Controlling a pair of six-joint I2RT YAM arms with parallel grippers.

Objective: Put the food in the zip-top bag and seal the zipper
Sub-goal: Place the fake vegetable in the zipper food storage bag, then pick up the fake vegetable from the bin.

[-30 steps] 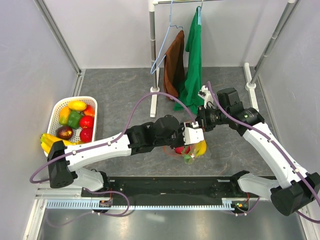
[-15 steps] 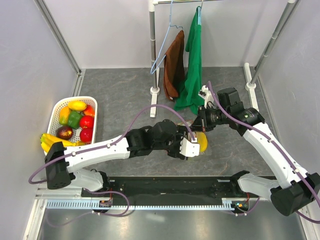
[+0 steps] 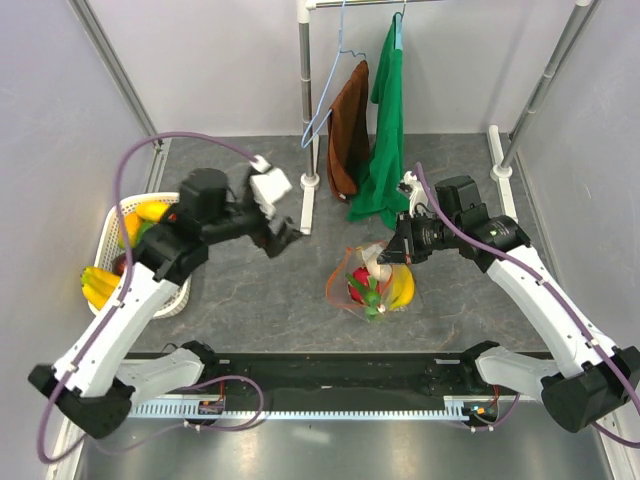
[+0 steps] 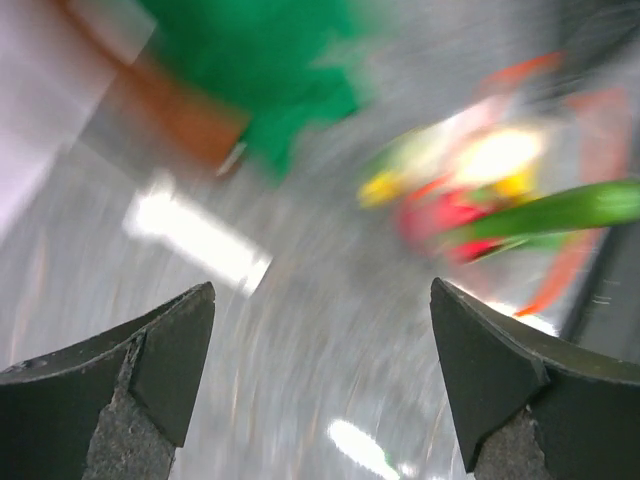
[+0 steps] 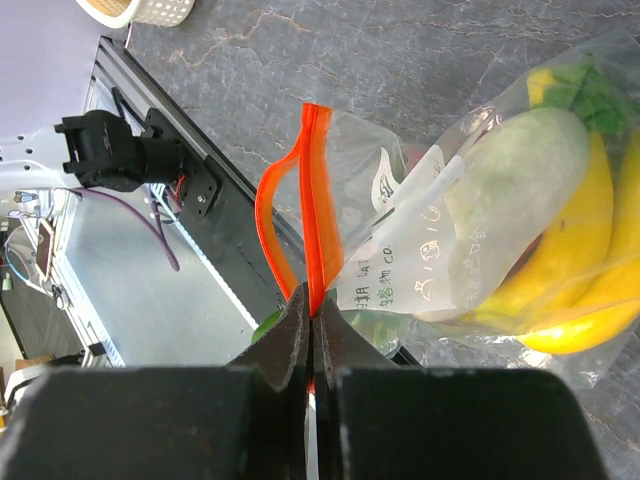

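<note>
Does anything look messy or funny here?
Yes. The zip-top bag sits with its mouth gaping, the zipper bowed into a loop and pinched in the right gripper. A banana bunch sticks out past the white basket rim.

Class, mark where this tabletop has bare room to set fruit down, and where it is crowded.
Bare tabletop lies between the basket and the zip-top bag, and between bag and right arm. Crowded: where the right hand pinches the zipper.

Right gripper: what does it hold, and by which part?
The right gripper pinches the zip-top bag by its red-orange zipper; the left gripper is open and empty.
</note>
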